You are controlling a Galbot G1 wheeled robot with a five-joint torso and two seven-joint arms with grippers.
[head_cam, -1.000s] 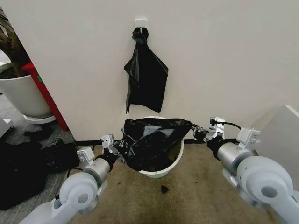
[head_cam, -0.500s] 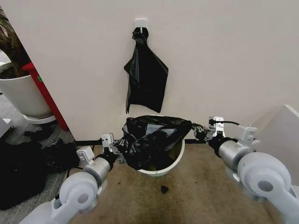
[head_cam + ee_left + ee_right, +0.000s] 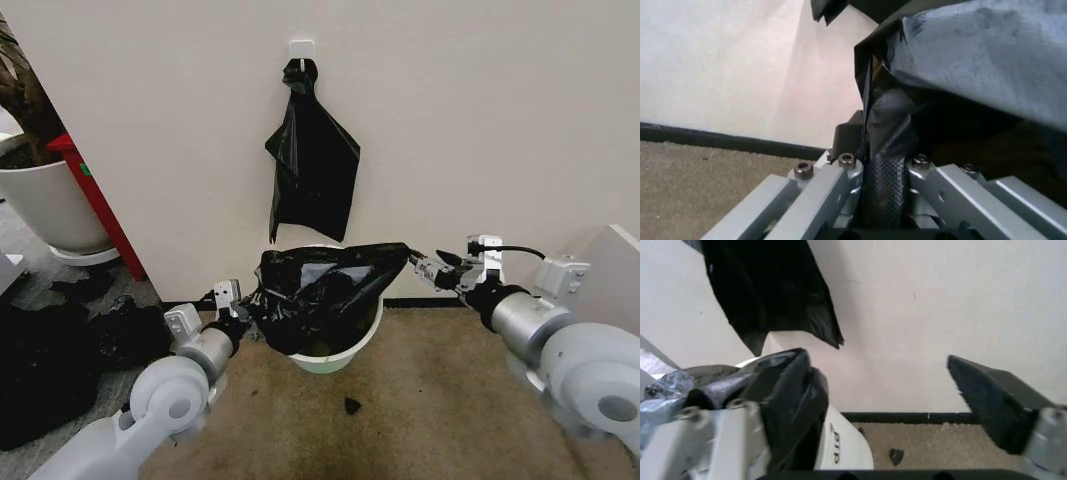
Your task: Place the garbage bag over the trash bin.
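Pinched flat between the fingers (image 3: 883,200) of the left gripper (image 3: 243,318), a fold of the garbage bag (image 3: 325,295) runs up toward the sack's near edge, while at the 3 o'clock side of the trash bin (image 3: 340,356) the right gripper (image 3: 432,268) stands with its fingers spread wide, one dark pad (image 3: 993,402) well clear of the plastic and the other side beside the bag's corner but no longer clamping it. A second ago that gripper sat close against the bag's right corner; it has since let go and drawn outward. The bag now lies draped across the mouth of the white bin, its rear and right edges not yet fitted over the rim, its front sagging down the outside at about 8 o'clock. The right side is not yet seated; the left edge also appears left to settle. A narrower black sack (image 3: 312,160) hangs from a wall hook (image 3: 301,47) at 12 o'clock.
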